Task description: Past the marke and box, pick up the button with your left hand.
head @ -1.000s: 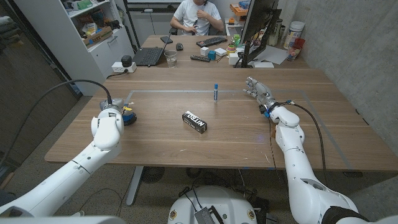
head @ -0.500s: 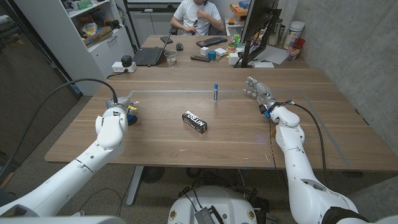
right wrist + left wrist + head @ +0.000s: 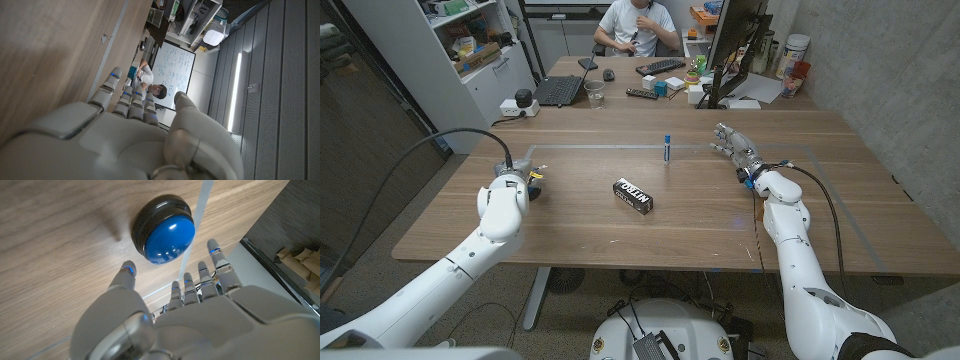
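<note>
Both robot hands are spread and hold nothing. Left robot hand (image 3: 200, 305) hovers just beside the blue button (image 3: 164, 228) on the worktop (image 3: 700, 215); right robot hand (image 3: 735, 146) waits well apart, past the marker (image 3: 667, 147) and box (image 3: 632, 193).

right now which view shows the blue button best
The left wrist view: the button shows whole, blue top in a black rim, just beyond the left hand. In the head view that hand mostly covers it; the right wrist view faces elsewhere.

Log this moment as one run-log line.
phase: reaching | left hand: open, fingers spread just short of button, no contact | right hand: idle above table | marker, box: untouched
</note>
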